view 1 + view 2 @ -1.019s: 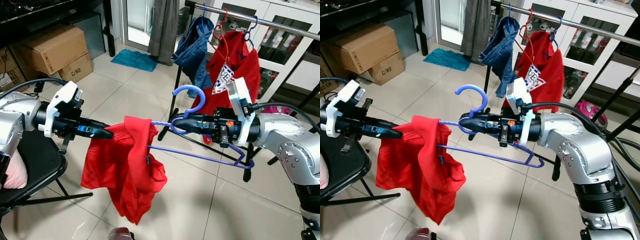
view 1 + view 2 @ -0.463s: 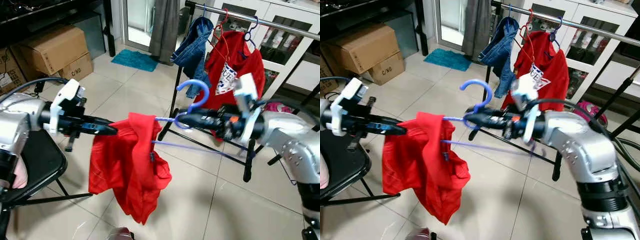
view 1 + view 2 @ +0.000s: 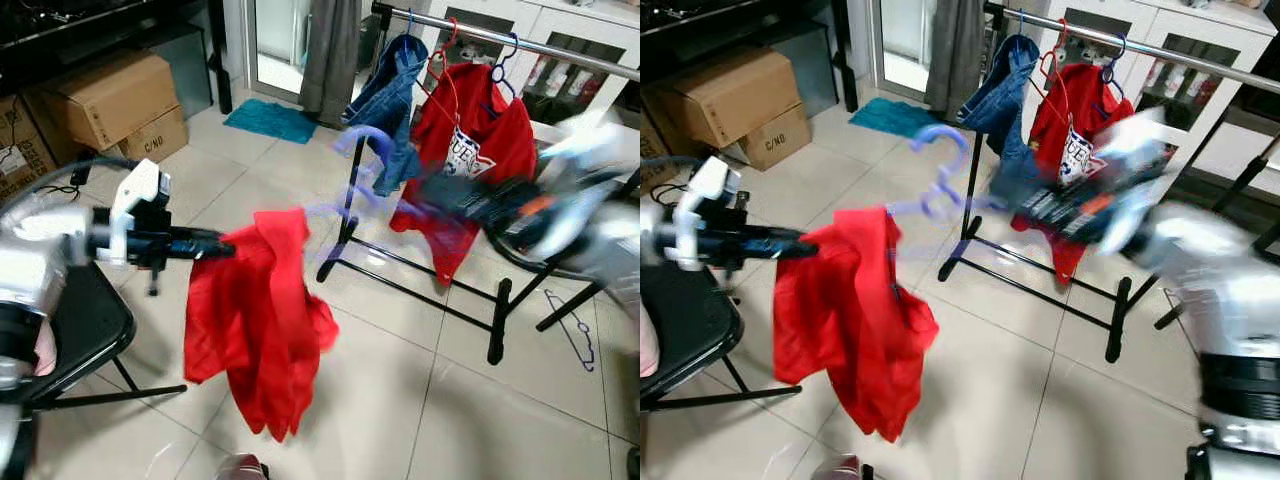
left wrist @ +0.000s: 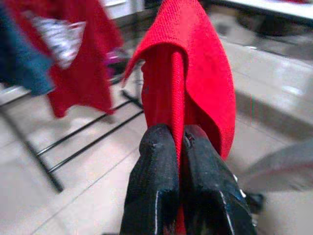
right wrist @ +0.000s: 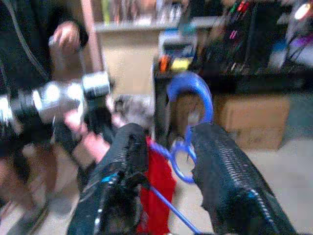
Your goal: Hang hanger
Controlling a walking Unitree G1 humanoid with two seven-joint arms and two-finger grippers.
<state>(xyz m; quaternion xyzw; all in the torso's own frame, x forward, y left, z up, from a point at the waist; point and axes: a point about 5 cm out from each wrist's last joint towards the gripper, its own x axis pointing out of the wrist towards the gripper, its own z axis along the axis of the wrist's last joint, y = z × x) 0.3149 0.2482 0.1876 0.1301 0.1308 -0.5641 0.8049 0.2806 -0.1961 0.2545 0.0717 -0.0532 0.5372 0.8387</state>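
Note:
A blue hanger [image 3: 366, 141] hangs in mid-air, smeared by motion, with a red garment [image 3: 262, 318] draped from its left end. My right gripper [image 5: 168, 131] is open and has let go of the hanger; arm and gripper are blurred in front of the clothes rack. My left gripper [image 4: 178, 142] is shut on a fold of the red garment [image 4: 195, 73] at its upper left. The rack's rail [image 3: 500, 36] runs behind, carrying a denim piece [image 3: 395, 85] and a red shirt [image 3: 478, 140] on hangers.
The rack's black feet [image 3: 420, 285] cross the tiled floor. Another blue hanger [image 3: 570, 332] lies on the floor at right. A black chair [image 3: 60, 335] stands at left, with cardboard boxes [image 3: 105, 95] behind. A person [image 5: 66, 36] stands beyond my left arm.
My right arm has swung up and to the right toward the rack, leaving the hanger behind and blurring. The left gripper has kept hold of the red garment, nearly still.

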